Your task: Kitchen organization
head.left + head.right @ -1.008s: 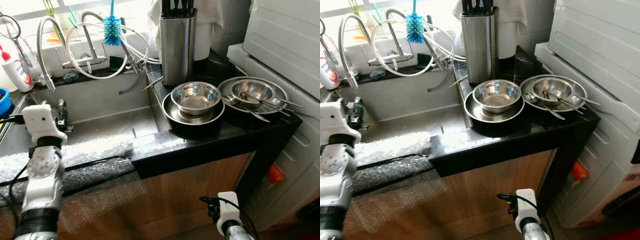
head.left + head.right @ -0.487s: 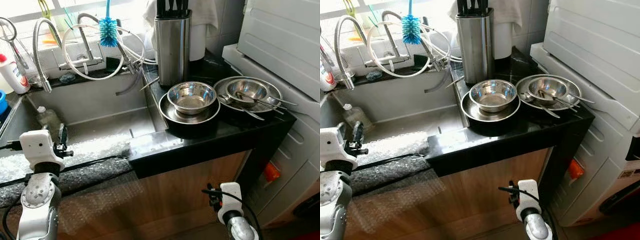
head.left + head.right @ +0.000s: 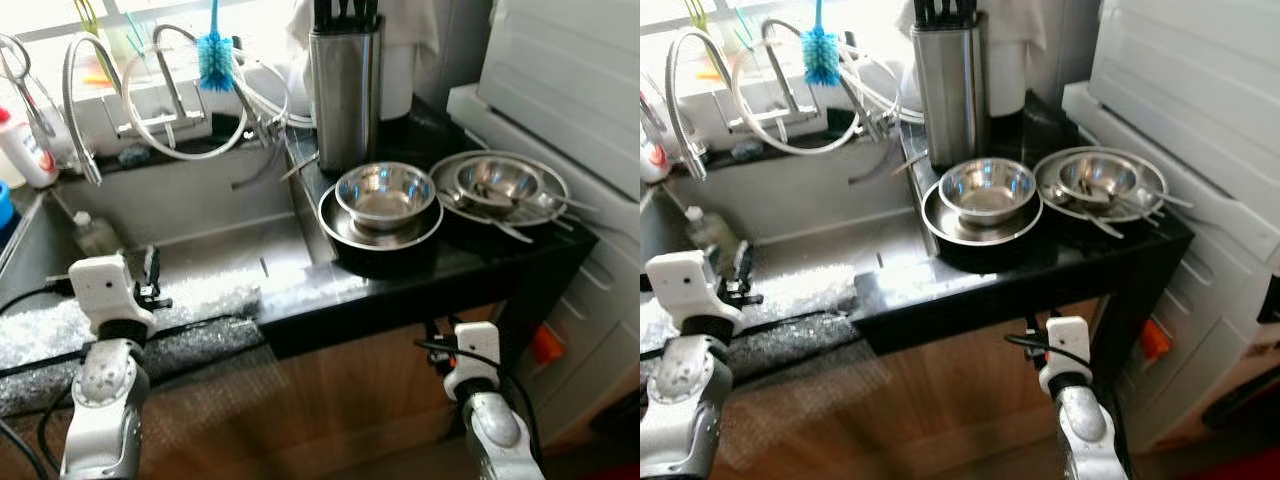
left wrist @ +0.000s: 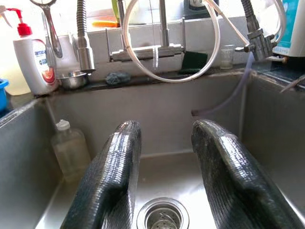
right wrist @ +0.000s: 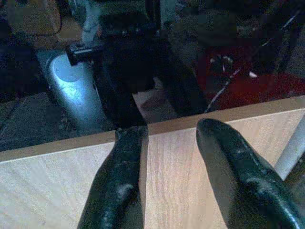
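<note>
Tool positions first: the left tool [image 4: 162, 181] hangs over the stainless steel sink [image 3: 200, 215] with its two black fingers [image 4: 112, 176] apart and nothing between them, pointing about level toward the sink's back wall. The right tool [image 5: 178, 176] has risen from low by the floor to the front of the pale wooden cabinet door [image 3: 380, 370], fingers likewise apart and empty. The left arm has dropped a little, staying near the sink's front edge, though the whole picture has also shifted, so the head camera has moved. My reading is that both arms are being readied and no item has been picked yet.

Largest to smallest: a white appliance [image 3: 570, 90] stands at the robot's right. The black stone worktop [image 3: 470, 260] beside the sink carries a tall steel knife block [image 3: 345, 85], then a wide steel plate with a round steel bowl in it [image 3: 385, 195], and a second steel plate holding a smaller bowl and spoons [image 3: 510, 185]; these dishes look like the things to organise. Bubble wrap [image 3: 190, 300] pads the sink's front edge. Coiled hoses and taps [image 3: 180, 95] line the bright window ledge, with a blue bottle brush [image 3: 214, 60], a clear plastic bottle [image 4: 69, 152] inside the sink, and a red-capped soap bottle [image 4: 31, 57].
</note>
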Controlling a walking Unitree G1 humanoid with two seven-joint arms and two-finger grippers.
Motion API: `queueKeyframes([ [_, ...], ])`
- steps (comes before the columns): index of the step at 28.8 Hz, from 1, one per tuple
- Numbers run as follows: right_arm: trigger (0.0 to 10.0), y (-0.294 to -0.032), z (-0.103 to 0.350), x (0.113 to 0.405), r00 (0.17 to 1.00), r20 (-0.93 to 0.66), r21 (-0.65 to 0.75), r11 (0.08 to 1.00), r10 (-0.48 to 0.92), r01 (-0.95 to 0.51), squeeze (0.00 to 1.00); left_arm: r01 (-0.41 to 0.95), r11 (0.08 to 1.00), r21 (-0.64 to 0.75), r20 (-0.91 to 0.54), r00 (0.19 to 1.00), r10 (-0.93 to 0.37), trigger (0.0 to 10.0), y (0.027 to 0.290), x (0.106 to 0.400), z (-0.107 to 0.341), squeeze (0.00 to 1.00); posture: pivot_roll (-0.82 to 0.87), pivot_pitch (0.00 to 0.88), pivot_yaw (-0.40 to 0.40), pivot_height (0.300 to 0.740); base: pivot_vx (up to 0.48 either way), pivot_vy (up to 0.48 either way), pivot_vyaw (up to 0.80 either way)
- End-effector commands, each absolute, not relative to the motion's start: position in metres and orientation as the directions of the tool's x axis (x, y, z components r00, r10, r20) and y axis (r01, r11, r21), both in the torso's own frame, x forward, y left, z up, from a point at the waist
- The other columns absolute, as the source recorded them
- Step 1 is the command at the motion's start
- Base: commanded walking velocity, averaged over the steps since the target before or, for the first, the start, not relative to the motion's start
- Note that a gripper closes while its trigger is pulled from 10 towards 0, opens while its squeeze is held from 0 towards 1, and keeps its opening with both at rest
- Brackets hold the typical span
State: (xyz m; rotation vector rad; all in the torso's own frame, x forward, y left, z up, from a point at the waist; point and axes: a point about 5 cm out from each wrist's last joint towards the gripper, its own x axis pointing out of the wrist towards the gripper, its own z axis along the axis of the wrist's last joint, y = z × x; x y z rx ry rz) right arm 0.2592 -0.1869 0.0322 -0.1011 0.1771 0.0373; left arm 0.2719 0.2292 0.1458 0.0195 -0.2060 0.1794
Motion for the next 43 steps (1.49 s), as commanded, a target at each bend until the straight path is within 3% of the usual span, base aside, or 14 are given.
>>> queueKeyframes([
  [1,10.0,-0.183,0.07,0.267,0.999,-0.011,-0.093,0.995,0.03,-0.031,0.0,-0.183,0.983,-0.002,0.218,0.959,0.18,10.0,0.231,0.273,0.152,0.0,-0.04,0.0,0.128,0.74,0.0,0.0,0.0],
  [11,10.0,-0.193,0.052,0.213,0.989,-0.146,-0.106,0.994,-0.034,0.019,0.0,-0.163,0.987,0.006,0.205,0.966,0.158,10.0,0.227,0.275,0.149,0.0,-0.06,0.0,0.131,0.74,0.0,0.0,0.0],
  [16,10.0,-0.197,0.065,0.207,0.988,-0.142,-0.126,0.991,-0.054,0.036,0.0,-0.159,0.987,0.007,0.203,0.967,0.154,10.0,0.225,0.276,0.148,0.0,-0.06,0.0,0.13,0.74,0.0,0.0,0.0],
  [21,10.0,-0.192,0.108,0.229,0.999,-0.011,-0.123,0.992,-0.04,0.038,0.0,-0.162,0.987,0.003,0.206,0.966,0.158,10.0,0.225,0.277,0.148,0.0,-0.07,0.0,0.13,0.74,0.0,0.0,0.0],
  [22,10.0,-0.185,0.139,0.246,0.996,0.085,-0.104,0.994,-0.009,0.018,0.0,-0.162,0.987,0.0,0.207,0.965,0.159,10.0,0.224,0.278,0.148,0.0,-0.07,0.0,0.13,0.74,0.0,0.0,0.0],
  [25,10.0,-0.174,0.174,0.27,0.984,0.168,-0.128,0.991,0.054,-0.033,0.0,-0.163,0.987,-0.005,0.209,0.965,0.16,10.0,0.222,0.28,0.148,0.0,-0.07,0.0,0.128,0.74,0.0,0.0,0.0],
  [30,10.0,-0.171,0.187,0.282,0.981,0.178,-0.172,0.984,0.077,-0.046,0.0,-0.168,0.986,-0.015,0.212,0.963,0.167,10.0,0.221,0.281,0.148,0.0,-0.07,0.0,0.127,0.74,0.0,0.0,0.0],
  [32,10.0,-0.163,0.204,0.299,0.96,0.232,-0.119,0.984,0.158,-0.133,0.0,-0.163,0.987,-0.015,0.211,0.964,0.162,10.0,0.218,0.282,0.148,0.0,-0.06,0.0,0.118,0.74,0.0,0.0,0.0],
  [36,10.0,-0.15,0.218,0.322,0.931,0.194,-0.243,0.934,0.31,-0.26,0.0,-0.16,0.987,-0.018,0.212,0.964,0.161,10.0,0.216,0.282,0.147,0.0,-0.05,0.0,0.111,0.74,0.0,0.0,0.0],
  [43,10.0,-0.158,0.24,0.349,0.936,0.182,-0.239,0.937,0.303,-0.256,0.0,-0.156,0.988,-0.021,0.208,0.965,0.157,10.0,0.213,0.281,0.146,0.0,-0.04,0.0,0.108,0.74,0.0,0.0,0.0],
])
